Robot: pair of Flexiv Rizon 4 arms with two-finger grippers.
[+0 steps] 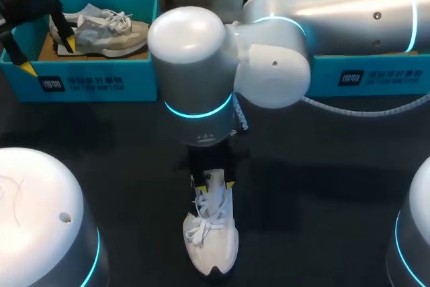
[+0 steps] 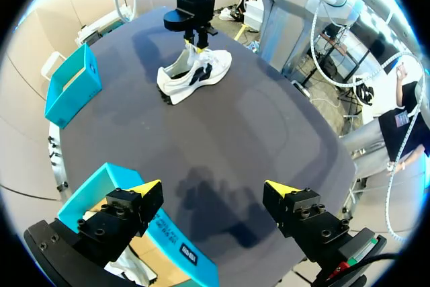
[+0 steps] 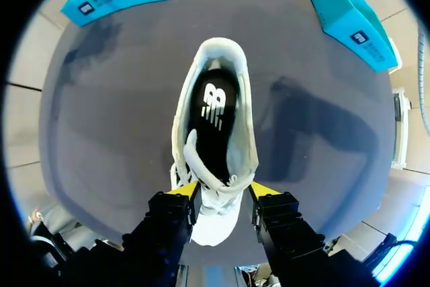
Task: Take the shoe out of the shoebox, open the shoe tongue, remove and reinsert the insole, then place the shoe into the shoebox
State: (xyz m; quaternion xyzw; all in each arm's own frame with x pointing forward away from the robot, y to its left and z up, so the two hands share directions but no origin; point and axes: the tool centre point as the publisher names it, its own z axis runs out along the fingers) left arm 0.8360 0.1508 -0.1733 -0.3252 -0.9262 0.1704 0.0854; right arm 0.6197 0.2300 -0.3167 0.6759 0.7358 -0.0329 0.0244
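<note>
shoe (image 1: 213,247): in the head view the heel end is hidden under the right arm (image 1: 195,72); in the right wrist view the sides of its front lie behind the fingers (image 3: 168,226).
right gripper (image 1: 213,183): in the head view covered by the arm; only the black fingers and their two yellow tips show.
right box (image 1: 376,75): mostly behind the right arm; its inside cannot be seen.
second shoe (image 1: 107,31): one end is behind a finger of the left gripper (image 1: 48,58); in the left wrist view it is almost all under a finger.
left gripper body: cut off at the head view's corner.
</note>
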